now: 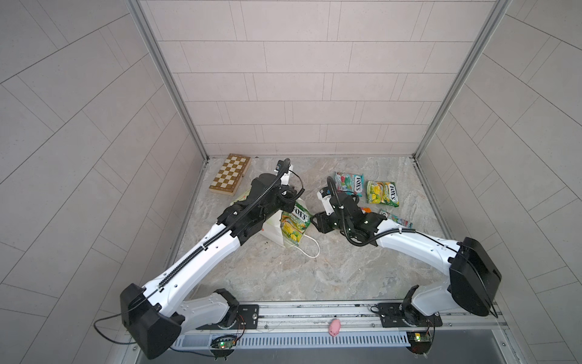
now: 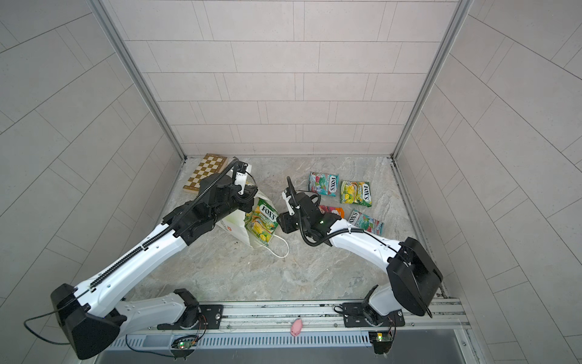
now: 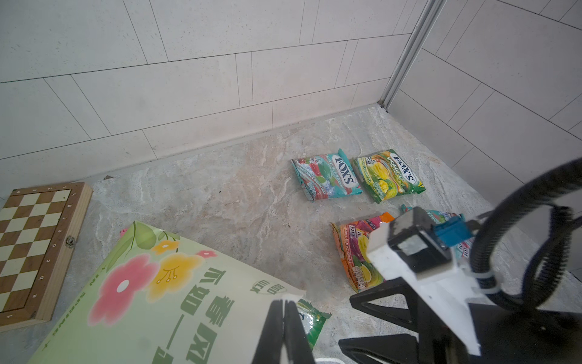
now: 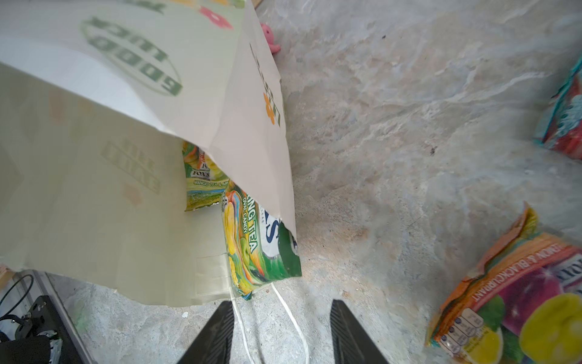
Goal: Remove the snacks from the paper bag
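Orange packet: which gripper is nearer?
Right. The right gripper hangs open beside the orange packet, facing the bag; the left gripper is farther, pinching the bag's rim.

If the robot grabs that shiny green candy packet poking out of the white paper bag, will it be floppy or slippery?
Probably floppy: the shiny green candy packet looks thin and wrinkly. Its glossy film might slip when gripped. Flat and small, it is likely light.
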Controlling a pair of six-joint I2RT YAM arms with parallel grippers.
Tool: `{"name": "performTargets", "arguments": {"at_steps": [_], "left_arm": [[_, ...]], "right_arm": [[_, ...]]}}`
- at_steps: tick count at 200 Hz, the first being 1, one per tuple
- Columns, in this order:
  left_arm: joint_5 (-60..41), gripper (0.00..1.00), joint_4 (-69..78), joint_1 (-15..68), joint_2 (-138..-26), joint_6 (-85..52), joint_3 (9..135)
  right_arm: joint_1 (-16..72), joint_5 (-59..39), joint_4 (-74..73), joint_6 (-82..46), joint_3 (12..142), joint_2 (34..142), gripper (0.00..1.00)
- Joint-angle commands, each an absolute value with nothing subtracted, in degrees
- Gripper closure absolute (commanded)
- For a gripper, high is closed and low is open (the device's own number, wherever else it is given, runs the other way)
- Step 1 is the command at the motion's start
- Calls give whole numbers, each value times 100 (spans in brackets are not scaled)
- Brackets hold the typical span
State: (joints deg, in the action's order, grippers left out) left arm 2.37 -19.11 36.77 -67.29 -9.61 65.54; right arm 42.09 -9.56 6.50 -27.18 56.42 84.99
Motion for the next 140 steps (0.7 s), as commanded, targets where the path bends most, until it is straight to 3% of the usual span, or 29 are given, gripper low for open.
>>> {"name": "performTargets", "arguments": {"at_steps": [1,44,113,140], "left_arm": [[203,100,-1780,3683,-6726,-976,6629],[220,100,-1776,3683,-6719,-963,6633],[230,100,-1780,3683,-6730,-951,6628],[233,100,-1775,3683,-6737,-962,6624]], "right_arm": [[4161,-1143,318,-2607,5894,8729,47],[4096,-1281,160,-2592,6217,9330,48],[4081,-1312,330,-2720,6278,9667,57],[4086,-1152,434,-2718,6147,9598,70]]}}
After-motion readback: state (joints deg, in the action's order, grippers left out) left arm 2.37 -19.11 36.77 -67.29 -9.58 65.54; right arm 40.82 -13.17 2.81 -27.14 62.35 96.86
